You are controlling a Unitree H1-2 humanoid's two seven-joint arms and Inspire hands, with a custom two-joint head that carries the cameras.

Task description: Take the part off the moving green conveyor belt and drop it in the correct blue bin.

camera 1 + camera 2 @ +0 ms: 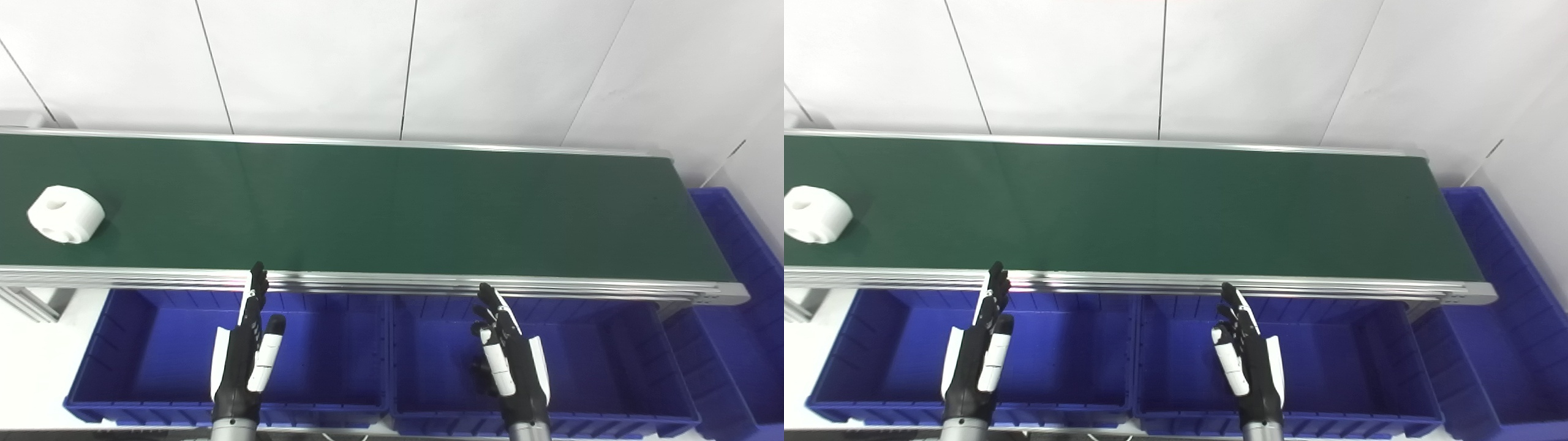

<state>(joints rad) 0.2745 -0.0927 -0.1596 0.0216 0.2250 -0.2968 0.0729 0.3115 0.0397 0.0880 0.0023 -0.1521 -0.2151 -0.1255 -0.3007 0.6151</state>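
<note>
A white round part (pixel 65 214) with a hole in its top lies on the green conveyor belt (pixel 392 208) at the far left; it also shows in the right eye view (pixel 814 214). My left hand (pixel 248 349) is open and empty, held upright over the left blue bin (pixel 122 343), just below the belt's near rail. My right hand (pixel 509 358) is open and empty over the middle blue bin (pixel 600 361). Both hands are far to the right of the part.
A third blue bin (pixel 741 288) stands at the right end of the belt. The belt's aluminium near rail (pixel 392 283) runs between my hands and the belt. A white panelled wall stands behind the belt.
</note>
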